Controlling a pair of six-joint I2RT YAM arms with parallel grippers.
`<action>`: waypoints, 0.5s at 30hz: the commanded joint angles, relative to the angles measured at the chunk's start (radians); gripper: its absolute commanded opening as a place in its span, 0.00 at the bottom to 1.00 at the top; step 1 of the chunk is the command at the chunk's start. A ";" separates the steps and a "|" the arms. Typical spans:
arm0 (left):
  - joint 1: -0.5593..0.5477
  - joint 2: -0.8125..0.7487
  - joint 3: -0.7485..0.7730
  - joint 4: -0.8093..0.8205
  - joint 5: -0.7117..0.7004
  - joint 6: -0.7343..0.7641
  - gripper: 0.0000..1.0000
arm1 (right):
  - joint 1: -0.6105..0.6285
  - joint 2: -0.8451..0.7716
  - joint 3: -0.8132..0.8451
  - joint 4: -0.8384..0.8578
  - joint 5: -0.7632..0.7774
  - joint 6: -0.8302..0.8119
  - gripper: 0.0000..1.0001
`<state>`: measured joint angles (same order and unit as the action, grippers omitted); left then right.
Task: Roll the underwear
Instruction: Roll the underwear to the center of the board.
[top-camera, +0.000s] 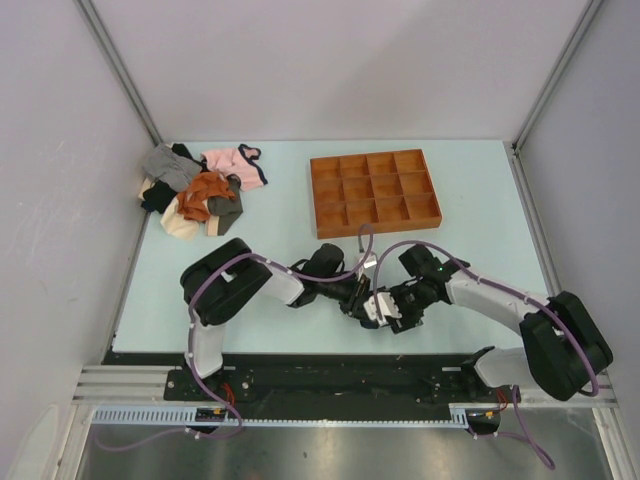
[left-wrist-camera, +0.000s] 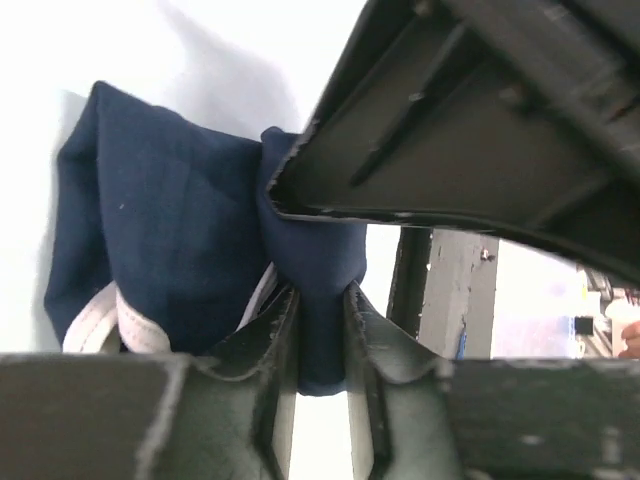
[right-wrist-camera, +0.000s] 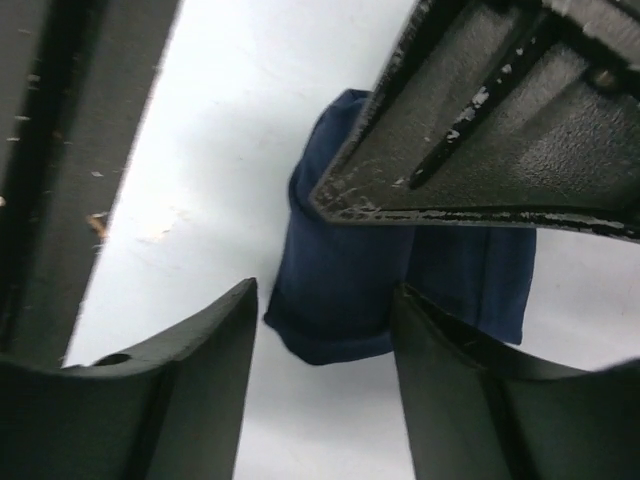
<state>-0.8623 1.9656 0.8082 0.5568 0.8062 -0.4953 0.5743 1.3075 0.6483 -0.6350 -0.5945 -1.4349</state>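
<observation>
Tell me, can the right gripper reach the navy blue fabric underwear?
Likely yes: the right gripper is open with the underwear just past its fingertips, nothing between; the left gripper pinches one fold.

pale table (top-camera: 480, 200) bears a wooden compartment tray (top-camera: 377, 228) and a clothes heap (top-camera: 200, 190)

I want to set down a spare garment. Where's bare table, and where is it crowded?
Bare: the table right of the wooden tray, and its near-left corner below the clothes pile. Crowded: front centre, where the left gripper and right gripper meet at the navy underwear.
</observation>
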 joint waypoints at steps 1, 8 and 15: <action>-0.006 0.003 -0.086 -0.080 -0.139 -0.011 0.34 | 0.024 0.053 -0.009 0.086 0.079 0.040 0.51; -0.003 -0.376 -0.268 0.017 -0.401 0.087 0.55 | 0.010 0.117 0.077 -0.076 -0.022 0.033 0.26; -0.116 -0.681 -0.469 0.103 -0.559 0.375 0.68 | -0.047 0.350 0.312 -0.425 -0.237 -0.030 0.19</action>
<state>-0.8886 1.3968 0.4263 0.5961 0.3691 -0.3485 0.5465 1.5425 0.8345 -0.8135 -0.6815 -1.4239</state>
